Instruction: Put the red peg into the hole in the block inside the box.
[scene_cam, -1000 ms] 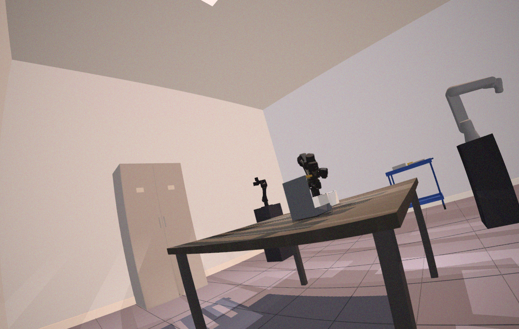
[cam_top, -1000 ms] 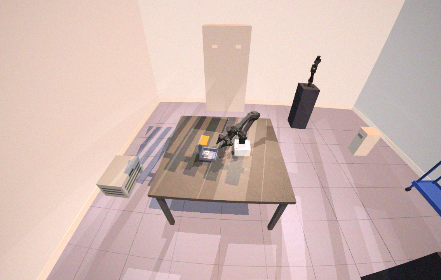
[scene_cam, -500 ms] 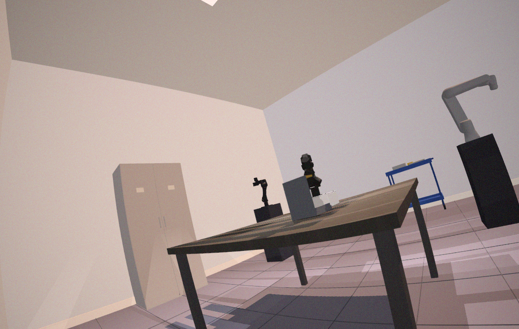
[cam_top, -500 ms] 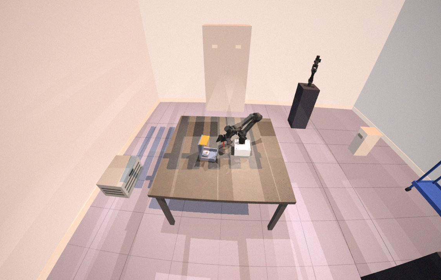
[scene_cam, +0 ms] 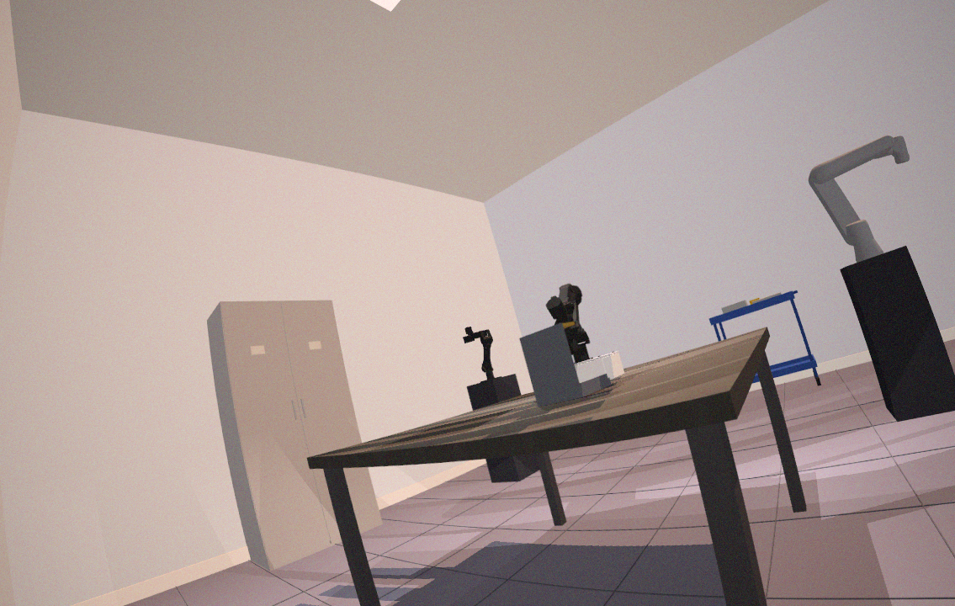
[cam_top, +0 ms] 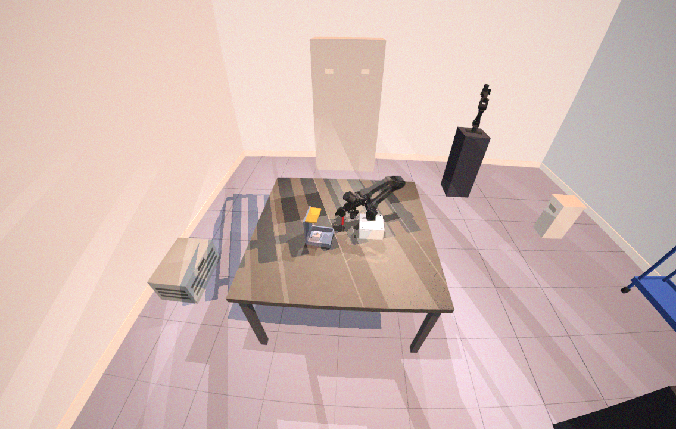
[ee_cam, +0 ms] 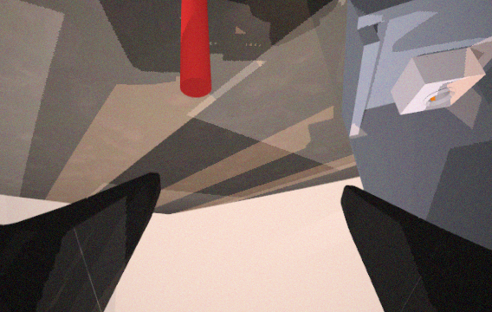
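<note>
The red peg (cam_top: 342, 220) (ee_cam: 195, 48) stands on the table between the box and the arm's base. The grey-blue box (cam_top: 324, 238) (scene_cam: 549, 369) (ee_cam: 402, 173) stands to the left of the peg in the top view. Its roof (cam_top: 312, 214) (scene_cam: 568, 324) is yellow and is out of the wrist view. The pale block (cam_top: 316, 234) (ee_cam: 441, 69) stands on the box floor, and its hole shows at the top. My gripper (ee_cam: 252, 187) is open and empty. In the wrist view the peg is beyond the fingertips, up and to the left, and the box is at the right.
The arm's white base (cam_top: 371, 229) (scene_cam: 606, 366) is on the table (cam_top: 351, 282) (scene_cam: 661, 388), just right of the peg in the top view. The box's tall back wall (cam_top: 307, 233) carries the roof. A cabinet, a cart and other arms on pedestals stand away from the table.
</note>
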Controlling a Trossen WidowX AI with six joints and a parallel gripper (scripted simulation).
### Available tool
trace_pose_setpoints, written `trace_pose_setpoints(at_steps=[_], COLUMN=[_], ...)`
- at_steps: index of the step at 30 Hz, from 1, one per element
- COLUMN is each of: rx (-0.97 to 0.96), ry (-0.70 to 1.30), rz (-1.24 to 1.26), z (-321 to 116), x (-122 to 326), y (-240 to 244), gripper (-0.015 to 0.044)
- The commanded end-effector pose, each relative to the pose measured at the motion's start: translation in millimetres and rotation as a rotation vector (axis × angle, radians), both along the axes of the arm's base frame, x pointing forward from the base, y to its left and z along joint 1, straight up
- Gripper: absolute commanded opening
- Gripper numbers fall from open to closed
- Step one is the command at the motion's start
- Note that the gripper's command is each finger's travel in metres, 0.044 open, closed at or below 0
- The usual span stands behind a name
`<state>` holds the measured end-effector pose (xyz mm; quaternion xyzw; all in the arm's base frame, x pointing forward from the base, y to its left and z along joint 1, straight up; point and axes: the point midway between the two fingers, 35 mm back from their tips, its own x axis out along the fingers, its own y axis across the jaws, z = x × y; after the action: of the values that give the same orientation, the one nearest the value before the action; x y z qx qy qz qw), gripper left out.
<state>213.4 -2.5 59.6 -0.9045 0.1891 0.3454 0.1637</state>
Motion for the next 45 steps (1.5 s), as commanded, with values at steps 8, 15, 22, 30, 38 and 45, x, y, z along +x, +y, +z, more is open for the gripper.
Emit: trace_pose_setpoints(at_steps=[8,15,22,30,38,45], rx=[-0.140,-0.140,-0.140,-0.139,-0.139,-0.139], ry=[0.074,0.074,0.074,0.074,0.074,0.075], rz=[0.005,0.005,0.005,0.005,0.005,0.005], z=[-6,-7,-7,-9,-21,-33], x=[-11,-7,-7,-6,-1,1], y=[-22,-17,-17,-17,-16,-15], gripper=[0.0440,0.0256,0.0220,0.0220,0.0220,0.0220])
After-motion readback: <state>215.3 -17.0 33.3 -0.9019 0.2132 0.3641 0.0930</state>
